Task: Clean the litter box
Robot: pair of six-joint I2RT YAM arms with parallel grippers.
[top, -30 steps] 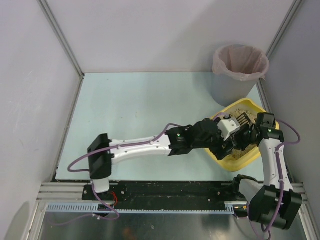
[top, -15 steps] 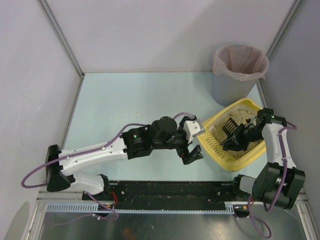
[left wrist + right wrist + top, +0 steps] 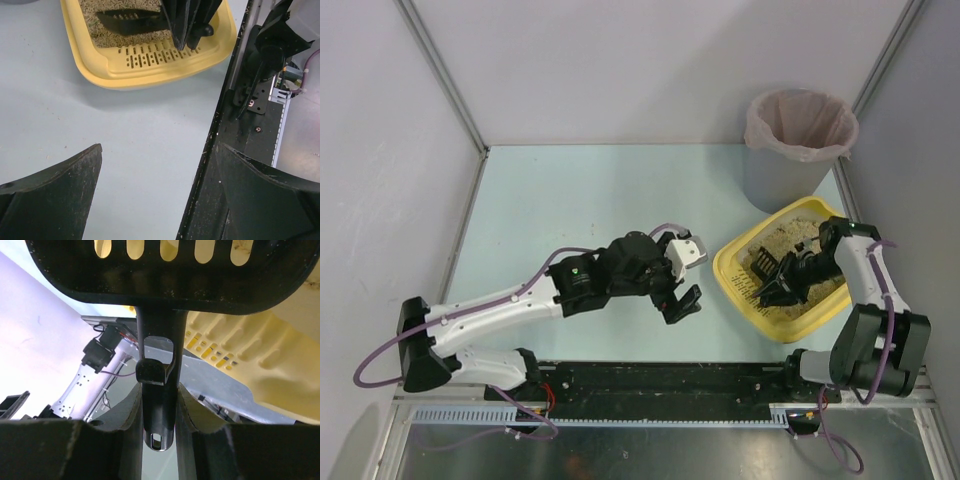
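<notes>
Left arm [image 3: 505, 305], white links with black joints, lies stretched out low from its base towards the right, and the left gripper [image 3: 159, 150] at its end points rightward, jaws spread wide, nothing between them. Right arm [image 3: 872, 295] is folded up tight (elbow stacked close over its own base), the wrist bends left, and the right gripper [image 3: 159, 405] is clamped from both sides on the handle of a black slotted plastic scoop [image 3: 165, 285].

Litter box [image 3: 726, 270], at 3 o'clock on the table, was yellow with rows of slots along its rim, holding beige litter [image 3: 785, 238] and a black slotted scoop [image 3: 766, 265]; bin [image 3: 770, 185] at 1 o'clock was grey, liner [image 3: 800, 120] pink, table [image 3: 570, 205] pale blue-green.
</notes>
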